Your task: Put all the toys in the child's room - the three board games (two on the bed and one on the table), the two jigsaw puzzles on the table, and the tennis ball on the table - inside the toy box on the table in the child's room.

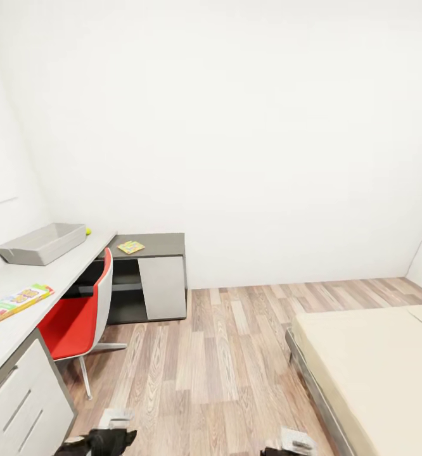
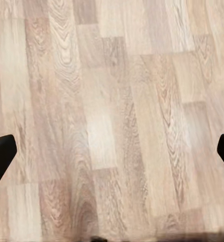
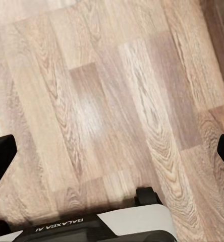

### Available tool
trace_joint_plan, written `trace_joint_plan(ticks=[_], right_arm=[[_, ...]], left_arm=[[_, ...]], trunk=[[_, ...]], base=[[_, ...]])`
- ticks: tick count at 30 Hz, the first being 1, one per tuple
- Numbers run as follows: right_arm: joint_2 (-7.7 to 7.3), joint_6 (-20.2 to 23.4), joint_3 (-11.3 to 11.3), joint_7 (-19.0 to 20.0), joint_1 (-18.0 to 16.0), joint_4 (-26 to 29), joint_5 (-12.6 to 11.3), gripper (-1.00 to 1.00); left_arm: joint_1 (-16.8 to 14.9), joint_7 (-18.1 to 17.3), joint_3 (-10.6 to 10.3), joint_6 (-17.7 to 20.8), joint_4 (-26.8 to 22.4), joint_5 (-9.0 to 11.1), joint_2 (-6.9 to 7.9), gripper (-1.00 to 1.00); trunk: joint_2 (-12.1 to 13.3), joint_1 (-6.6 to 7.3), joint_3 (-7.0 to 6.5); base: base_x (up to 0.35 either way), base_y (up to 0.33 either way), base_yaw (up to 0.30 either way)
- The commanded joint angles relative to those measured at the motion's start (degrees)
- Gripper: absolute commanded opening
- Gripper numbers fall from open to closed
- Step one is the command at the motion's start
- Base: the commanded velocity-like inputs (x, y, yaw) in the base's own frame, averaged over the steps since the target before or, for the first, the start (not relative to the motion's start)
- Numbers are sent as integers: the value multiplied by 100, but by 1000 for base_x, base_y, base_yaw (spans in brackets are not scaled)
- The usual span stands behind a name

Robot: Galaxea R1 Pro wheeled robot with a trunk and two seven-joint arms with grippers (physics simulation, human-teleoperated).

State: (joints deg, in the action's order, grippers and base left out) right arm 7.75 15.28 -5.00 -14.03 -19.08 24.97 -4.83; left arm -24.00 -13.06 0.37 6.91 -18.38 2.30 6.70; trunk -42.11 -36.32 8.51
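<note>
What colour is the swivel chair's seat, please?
Red, with a white shell: swivel chair, best in the head view.

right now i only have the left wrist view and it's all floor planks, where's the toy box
Observer: In the head view, the toy box sits on the table, ahead and to the robot's left.
Operator: any toys near it
Observer: A tennis ball lies on the tabletop just past the toy box's far corner.
Operator: anything closer to me
Observer: A board game lies flat on the near stretch of the table, apart from the toy box.
</note>
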Motion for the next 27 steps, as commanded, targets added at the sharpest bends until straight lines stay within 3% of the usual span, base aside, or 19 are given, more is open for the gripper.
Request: trace_joint_plan(ticks=[1,2,5,7,13,19,22,27], right_arm=[[26,182,-13,-23,-2,210,-53,100],[61,599,-12,-22,-4,652,-53,100],[114,1868,-23,-39,-7,1988,-63,100],[133,2377,-26,-50,-11,2655,-83,100],[84,2797,-49,-63,-94,3218,-83,100],[63,2901,-122,-55,-143,3343,-113,100],[111,3176,-146,-62,-147,3519,-127,100],[62,3402,-171,-49,-149,3662,-150,100]], left_arm=[[-123,-117,2,295,-12,18,3,100],[-356,-252,-1,770,-20,17,5,100],[-899,-381,-13,1730,-146,10,26,100],[-1084,-389,-14,2001,-233,10,112,100],[-1221,-395,8,2242,-617,15,250,100],[-1237,-436,-35,2492,-826,14,252,100],[-1238,-461,-48,2566,-908,21,272,100],[-1238,-458,-63,2595,-951,14,266,100]], trunk=[[34,21,-7],[74,43,-25],[194,109,-79],[275,153,-115],[515,285,-222],[515,285,-222],[515,285,-222],[515,285,-222]], base=[[0,0,0],[0,0,0],[0,0,0],[0,0,0],[0,0,0],[0,0,0],[0,0,0],[0,0,-23]])
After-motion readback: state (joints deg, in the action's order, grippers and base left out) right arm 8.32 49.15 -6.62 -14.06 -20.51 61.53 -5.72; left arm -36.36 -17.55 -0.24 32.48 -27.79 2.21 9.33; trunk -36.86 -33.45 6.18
